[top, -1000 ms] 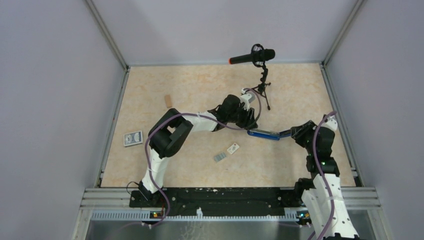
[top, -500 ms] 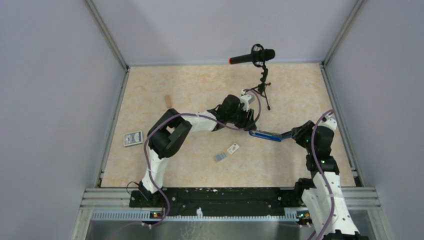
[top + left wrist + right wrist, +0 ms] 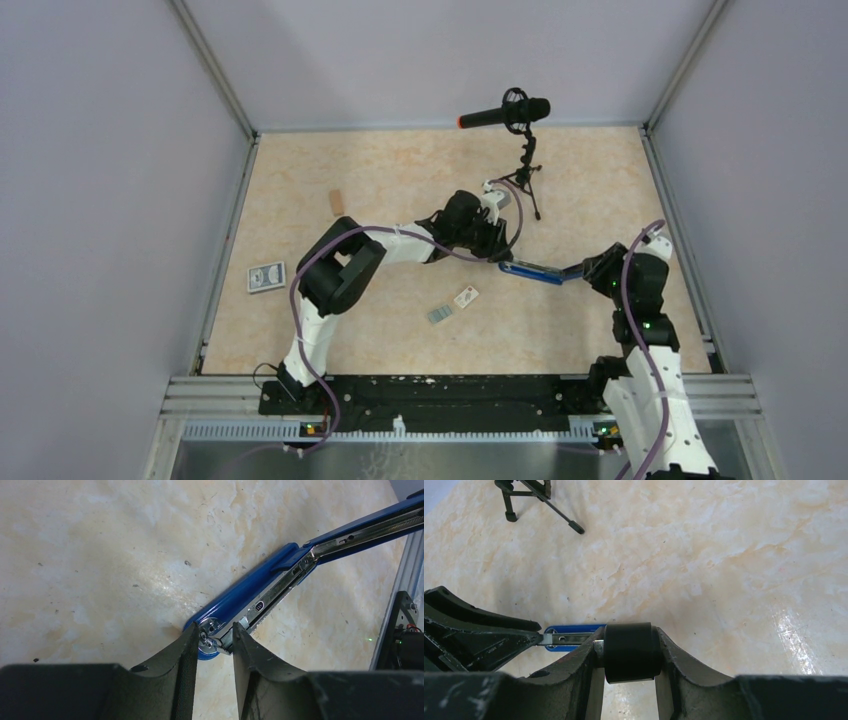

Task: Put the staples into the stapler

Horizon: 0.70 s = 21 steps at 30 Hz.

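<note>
The stapler (image 3: 531,270) is a blue bar with a silvery rail and a black end, and it is held between both arms. No pale grey-green one shows. My left gripper (image 3: 497,251) is shut on the rail's front tip (image 3: 216,638). The blue half (image 3: 250,587) lies on the table. My right gripper (image 3: 588,268) is shut on the black end (image 3: 631,651), and the rail (image 3: 569,638) runs away to the left. The staples lie apart in front: a white box (image 3: 466,296) and a grey block (image 3: 439,314).
A microphone on a tripod (image 3: 524,165) stands just behind the left gripper. A blue-patterned card pack (image 3: 266,277) lies at the left edge. A wooden block (image 3: 337,203) lies at the back left. Metal frame rails (image 3: 225,240) border the table.
My right gripper has drawn slightly to the right with the black end. The stapler now shows about as long and slanted as before. The left gripper has hardly moved.
</note>
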### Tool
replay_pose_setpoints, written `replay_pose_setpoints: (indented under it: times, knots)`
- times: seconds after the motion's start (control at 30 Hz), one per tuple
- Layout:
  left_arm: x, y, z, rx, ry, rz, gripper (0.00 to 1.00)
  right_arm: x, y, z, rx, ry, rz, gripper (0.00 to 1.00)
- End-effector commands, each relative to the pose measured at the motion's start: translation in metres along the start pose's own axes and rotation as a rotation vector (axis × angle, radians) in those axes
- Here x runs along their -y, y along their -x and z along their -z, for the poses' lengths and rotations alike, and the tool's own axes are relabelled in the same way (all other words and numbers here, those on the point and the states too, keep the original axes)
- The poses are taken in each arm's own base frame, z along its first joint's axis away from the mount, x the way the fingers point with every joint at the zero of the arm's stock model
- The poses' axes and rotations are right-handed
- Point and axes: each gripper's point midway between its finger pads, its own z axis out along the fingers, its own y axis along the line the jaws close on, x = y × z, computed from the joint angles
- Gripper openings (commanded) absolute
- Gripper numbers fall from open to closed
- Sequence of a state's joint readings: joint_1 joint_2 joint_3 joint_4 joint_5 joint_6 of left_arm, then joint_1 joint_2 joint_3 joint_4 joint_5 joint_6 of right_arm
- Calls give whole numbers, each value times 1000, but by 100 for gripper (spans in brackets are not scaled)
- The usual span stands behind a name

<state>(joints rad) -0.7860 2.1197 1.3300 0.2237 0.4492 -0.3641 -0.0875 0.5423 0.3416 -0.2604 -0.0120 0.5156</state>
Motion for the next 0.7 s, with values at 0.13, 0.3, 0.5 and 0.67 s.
replay_pose_setpoints:
  times: [0.13,0.3,0.5,0.67]
  knots:
    - [-4,-19,-8,-27,-13,24,34,-55,29,11,7,191,72,31]
    - [-9,-21,-8,-27,9,22,33,-85,11,10,-58,309,92,38]
    - [-11,-21,-9,-25,14,25,33,-104,11,13,-75,367,66,58]
    - [-10,-23,-10,-26,10,38,32,-100,13,13,-67,335,87,61]
